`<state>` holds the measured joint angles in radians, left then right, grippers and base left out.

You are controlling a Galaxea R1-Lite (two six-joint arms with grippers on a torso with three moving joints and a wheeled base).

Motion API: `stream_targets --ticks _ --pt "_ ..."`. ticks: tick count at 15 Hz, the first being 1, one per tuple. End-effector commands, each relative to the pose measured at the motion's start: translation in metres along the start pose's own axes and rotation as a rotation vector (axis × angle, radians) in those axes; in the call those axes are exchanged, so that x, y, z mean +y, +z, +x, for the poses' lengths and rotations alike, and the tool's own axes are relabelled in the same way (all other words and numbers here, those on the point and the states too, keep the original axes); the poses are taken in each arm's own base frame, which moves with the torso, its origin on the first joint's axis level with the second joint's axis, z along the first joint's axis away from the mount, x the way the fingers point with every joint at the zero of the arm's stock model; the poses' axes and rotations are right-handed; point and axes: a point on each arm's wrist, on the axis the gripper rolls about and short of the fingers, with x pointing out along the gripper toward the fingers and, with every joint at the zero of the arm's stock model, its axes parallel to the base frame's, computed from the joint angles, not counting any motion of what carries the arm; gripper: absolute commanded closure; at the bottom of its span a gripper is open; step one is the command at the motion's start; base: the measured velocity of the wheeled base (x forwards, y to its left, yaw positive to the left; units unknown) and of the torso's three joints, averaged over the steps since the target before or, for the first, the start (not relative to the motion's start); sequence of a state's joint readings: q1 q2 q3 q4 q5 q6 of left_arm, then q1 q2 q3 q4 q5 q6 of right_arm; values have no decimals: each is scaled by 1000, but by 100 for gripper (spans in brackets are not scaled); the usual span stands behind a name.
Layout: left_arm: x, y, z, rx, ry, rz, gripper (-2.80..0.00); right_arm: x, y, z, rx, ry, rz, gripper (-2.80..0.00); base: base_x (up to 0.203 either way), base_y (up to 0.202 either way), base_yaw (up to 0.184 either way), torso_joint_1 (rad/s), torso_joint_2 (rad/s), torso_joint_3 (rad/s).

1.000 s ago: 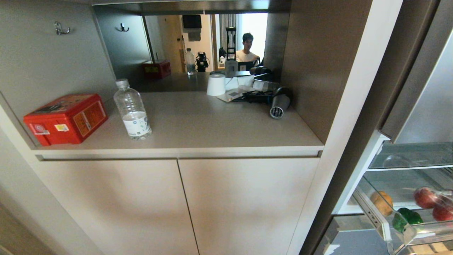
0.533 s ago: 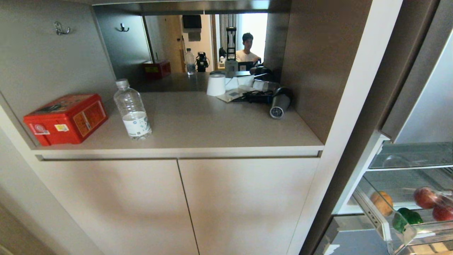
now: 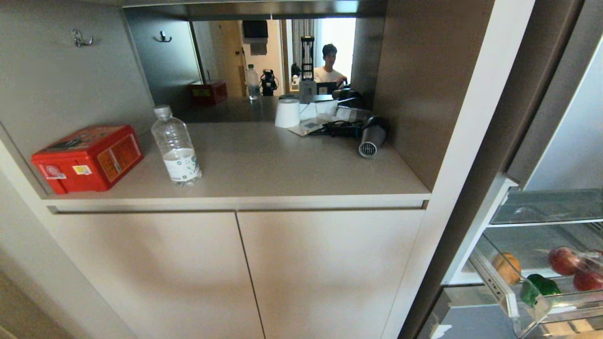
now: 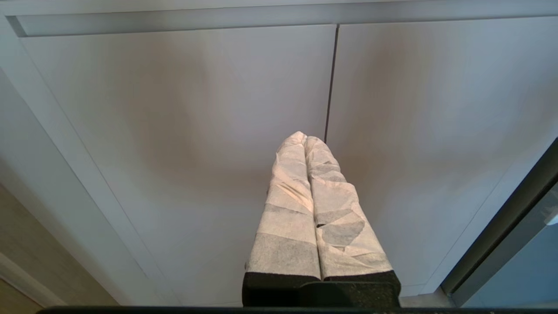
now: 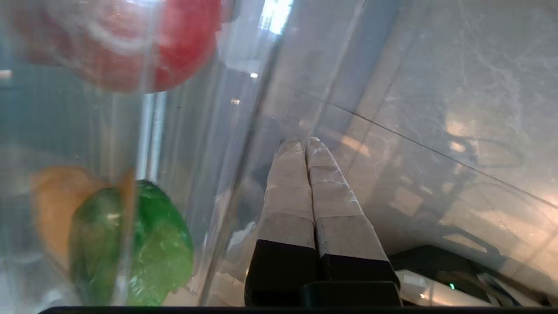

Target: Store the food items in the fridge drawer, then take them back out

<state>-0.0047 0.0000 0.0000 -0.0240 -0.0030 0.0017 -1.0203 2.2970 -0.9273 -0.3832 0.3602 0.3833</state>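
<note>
While the potato (image 3: 507, 267) lies in the drawer (image 3: 494, 284), the right hand (image 5: 305, 146) seems empty.

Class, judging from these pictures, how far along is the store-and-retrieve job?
Done: the potato and green bell pepper lie inside the clear fridge drawer, which stands pulled out. In hand: nothing; the right hand is shut and empty beside the drawer wall, and the left hand faces the cabinet doors. Left: taking both back out.

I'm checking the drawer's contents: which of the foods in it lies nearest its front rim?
The green bell pepper, close behind the fridge drawer's front rim; the potato and red fruits lie farther back.
</note>
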Motion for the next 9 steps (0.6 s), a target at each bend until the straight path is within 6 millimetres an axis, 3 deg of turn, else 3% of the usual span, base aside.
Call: stream_targets --ticks 1,5,9 --pt "0 -3 1 10 0 0 0 8 2 3 -2 31 -13 0 0 0 0 0 0 0" --pt "0 -3 1 10 0 0 0 40 6 12 -11 89 -47 0 0 0 0 0 0 0" --pt "0 -3 1 10 0 0 0 68 9 34 -22 148 -55 0 0 0 0 0 0 0"
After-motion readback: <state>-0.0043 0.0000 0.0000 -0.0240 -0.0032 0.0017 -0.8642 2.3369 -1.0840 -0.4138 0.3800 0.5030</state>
